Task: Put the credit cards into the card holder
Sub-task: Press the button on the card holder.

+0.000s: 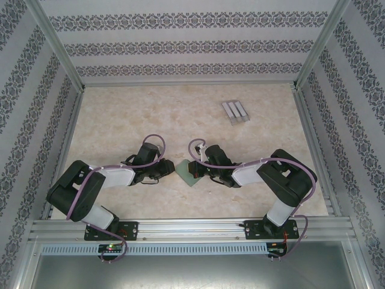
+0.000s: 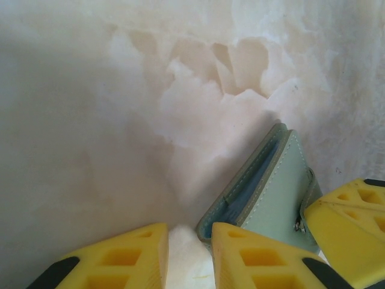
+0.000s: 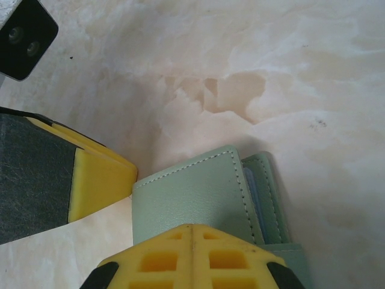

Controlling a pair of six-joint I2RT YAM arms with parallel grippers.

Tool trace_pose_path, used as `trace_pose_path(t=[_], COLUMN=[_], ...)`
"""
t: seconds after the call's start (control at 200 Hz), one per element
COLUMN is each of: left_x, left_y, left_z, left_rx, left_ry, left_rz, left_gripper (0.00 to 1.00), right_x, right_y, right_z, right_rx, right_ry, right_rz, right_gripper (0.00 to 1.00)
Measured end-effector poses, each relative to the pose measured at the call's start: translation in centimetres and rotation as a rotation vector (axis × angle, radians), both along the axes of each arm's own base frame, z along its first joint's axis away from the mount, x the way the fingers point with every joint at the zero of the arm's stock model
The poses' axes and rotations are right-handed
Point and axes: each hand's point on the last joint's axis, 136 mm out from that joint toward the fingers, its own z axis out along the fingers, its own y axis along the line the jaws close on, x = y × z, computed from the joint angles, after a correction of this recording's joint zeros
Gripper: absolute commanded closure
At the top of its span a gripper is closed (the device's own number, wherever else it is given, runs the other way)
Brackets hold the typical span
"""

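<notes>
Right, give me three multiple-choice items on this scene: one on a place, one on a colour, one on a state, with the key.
1. Where on the marbled table lies the pale grey ribbed slotted stand? A between the arms; B far side, towards the right; C near left corner.
2. What colour shows inside the fold of the flat grey-green stitched folding wallet? A red; B black; C blue.
3. How do the right arm's jaws stand? A shut; B wide open; C shut on the stand.
Key: 1 B, the top view has it far back, right of centre; 2 C, a blue strip lines the fold; 3 A, the yellow fingers meet at a seam.
</notes>
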Motion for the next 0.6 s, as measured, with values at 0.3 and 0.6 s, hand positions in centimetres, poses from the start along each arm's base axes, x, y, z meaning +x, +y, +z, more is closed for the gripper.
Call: trace_pose_path(t=[0.3, 0.6], left_x=[0.3, 0.5], left_y=[-0.2, -0.4], left_z=[0.0, 0.0], left_rx=[-0.016, -0.034], left_ry=[0.009, 0.008], left_rz=[0.019, 0.029], left_gripper=[0.75, 0.74], right_x=[-1.0, -2.6], right_y=[0.2, 0.1], right_z=[-0.3, -0.6], right_rx=[-0.037, -0.172], right_ry=[-0.168, -0.398], right_rz=[0.000, -0.004], right_gripper=[1.00, 1.00])
